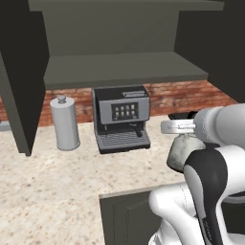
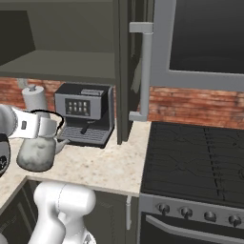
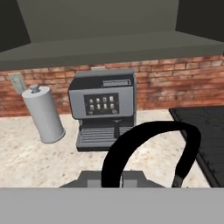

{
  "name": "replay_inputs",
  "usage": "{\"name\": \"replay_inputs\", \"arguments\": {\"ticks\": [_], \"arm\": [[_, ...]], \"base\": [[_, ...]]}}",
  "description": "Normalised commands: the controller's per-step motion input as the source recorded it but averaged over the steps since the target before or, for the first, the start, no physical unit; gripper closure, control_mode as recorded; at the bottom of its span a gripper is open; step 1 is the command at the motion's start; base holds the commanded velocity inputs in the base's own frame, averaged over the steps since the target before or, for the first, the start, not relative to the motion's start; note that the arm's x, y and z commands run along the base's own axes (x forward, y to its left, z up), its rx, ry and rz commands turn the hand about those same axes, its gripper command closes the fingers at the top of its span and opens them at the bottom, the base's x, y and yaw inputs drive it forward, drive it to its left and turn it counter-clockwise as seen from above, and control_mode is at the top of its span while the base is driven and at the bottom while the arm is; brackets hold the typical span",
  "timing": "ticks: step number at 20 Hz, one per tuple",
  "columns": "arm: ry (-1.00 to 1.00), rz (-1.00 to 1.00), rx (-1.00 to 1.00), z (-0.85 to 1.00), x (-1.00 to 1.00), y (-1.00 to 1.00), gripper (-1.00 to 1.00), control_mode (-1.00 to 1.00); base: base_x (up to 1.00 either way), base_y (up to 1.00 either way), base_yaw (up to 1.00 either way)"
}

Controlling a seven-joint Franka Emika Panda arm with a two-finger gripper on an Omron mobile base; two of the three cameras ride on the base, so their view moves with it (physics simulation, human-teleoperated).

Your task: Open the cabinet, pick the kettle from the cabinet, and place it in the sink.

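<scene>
- Kettle (image 2: 37, 153) off the shelf and hanging in the air above the bench (image 2: 102, 167), low at the left of the right base view; seen at the right edge of the left base view, half hidden behind the arm.
- Fingers (image 2: 53, 127) closed narrow on the kettle's black arched handle (image 3: 151, 148), body slung beneath; a top grip, probably chosen so the pot hangs level and clears the bench.
- Cabinet (image 1: 119, 67) open, door (image 1: 21, 81) swung out along the left of the left base view, shelf bare across the upper frame.
- Coffee machine (image 1: 121, 119) at centre, against the brick wall, near the kettle but apart from it; tall grey canister (image 1: 64, 123) further left.
- Second door edge with its silver bar handle (image 2: 145, 71) just right of centre in the right base view, stove (image 2: 195, 162) beyond: little room that way.
- Sink unseen from here; carry judged to need height kept over the bench and a wide berth of both door edges.
</scene>
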Motion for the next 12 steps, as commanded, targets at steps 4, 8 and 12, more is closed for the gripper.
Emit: {"name": "replay_inputs", "arguments": {"ticks": [4, 8, 12], "arm": [[0.00, 0.00, 0.00, 0.00, 0.00, 0.00, 1.00, 1.00], [0.00, 0.00, 0.00, 0.00, 0.00, 0.00, 1.00, 1.00], [0.00, 0.00, 0.00, 0.00, 0.00, 0.00, 1.00, 1.00]], "base": [[-0.49, -0.10, 0.00], [-0.52, -0.03, 0.00], [-0.50, 0.00, 0.00]]}}
